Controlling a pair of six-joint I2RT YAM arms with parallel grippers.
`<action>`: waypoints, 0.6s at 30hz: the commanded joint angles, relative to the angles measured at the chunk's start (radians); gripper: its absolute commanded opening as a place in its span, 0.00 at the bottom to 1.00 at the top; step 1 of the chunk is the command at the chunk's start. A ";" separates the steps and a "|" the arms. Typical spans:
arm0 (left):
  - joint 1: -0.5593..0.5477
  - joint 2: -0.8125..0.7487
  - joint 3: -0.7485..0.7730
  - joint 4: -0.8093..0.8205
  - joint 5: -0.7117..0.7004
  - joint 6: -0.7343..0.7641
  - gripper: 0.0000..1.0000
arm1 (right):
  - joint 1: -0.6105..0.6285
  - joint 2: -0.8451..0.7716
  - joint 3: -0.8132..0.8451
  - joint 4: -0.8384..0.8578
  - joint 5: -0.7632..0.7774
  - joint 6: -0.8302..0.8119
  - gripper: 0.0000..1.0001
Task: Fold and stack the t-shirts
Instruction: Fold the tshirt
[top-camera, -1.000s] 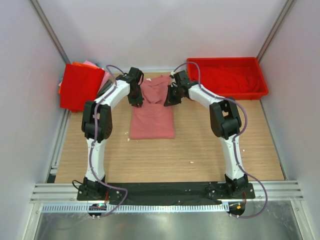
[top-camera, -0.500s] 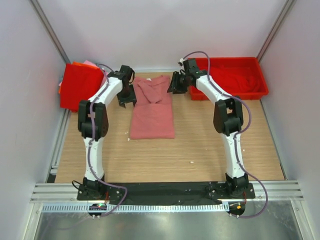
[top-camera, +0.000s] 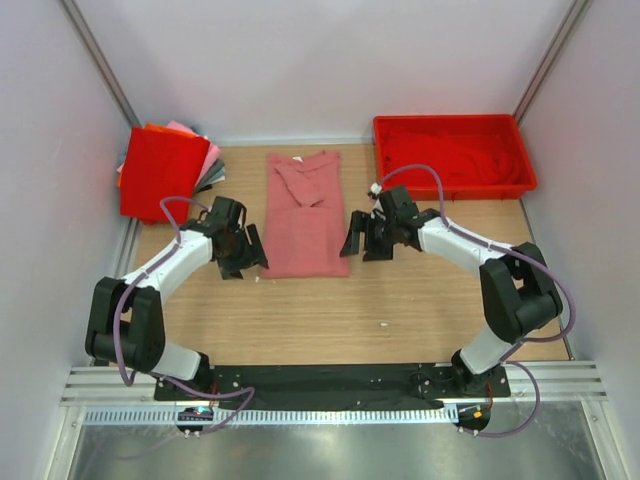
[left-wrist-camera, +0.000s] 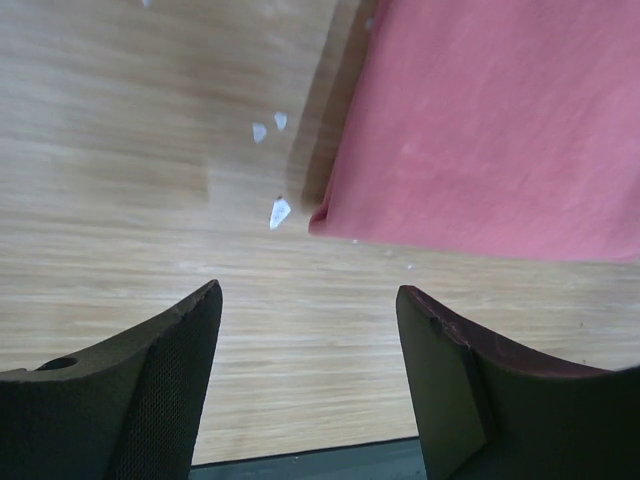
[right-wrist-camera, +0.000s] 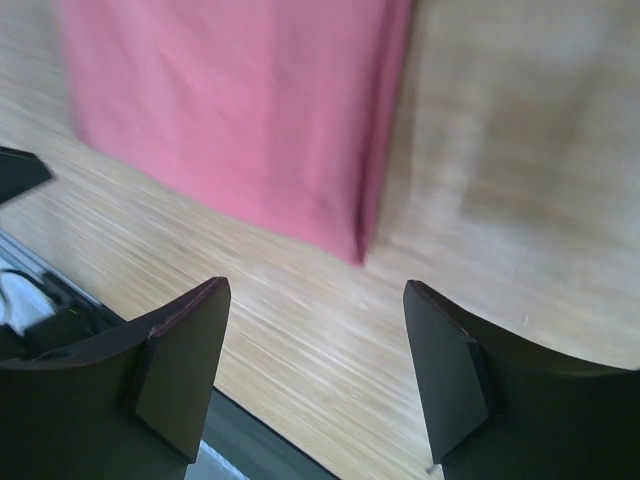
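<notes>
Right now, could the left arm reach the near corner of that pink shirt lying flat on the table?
Probably yes. The left gripper hangs open just beside the near corner of the salmon-pink shirt, with only wooden table and small white scraps between them.

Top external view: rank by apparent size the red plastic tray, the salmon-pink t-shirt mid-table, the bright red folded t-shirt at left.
1. red plastic tray
2. salmon-pink t-shirt
3. bright red folded t-shirt, not far behind the second

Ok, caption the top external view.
Both open, the left gripper and right gripper flank the near end of a salmon-pink t-shirt; folded t-shirt stack far left, red tray far right.
</notes>
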 joint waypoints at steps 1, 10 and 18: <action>-0.014 -0.074 -0.100 0.163 0.067 -0.064 0.72 | 0.036 -0.056 -0.117 0.079 0.032 0.050 0.76; -0.014 -0.079 -0.197 0.271 0.076 -0.095 0.70 | 0.058 -0.019 -0.207 0.204 0.031 0.085 0.73; -0.014 -0.080 -0.213 0.295 0.044 -0.084 0.82 | 0.056 0.098 -0.196 0.287 -0.006 0.103 0.71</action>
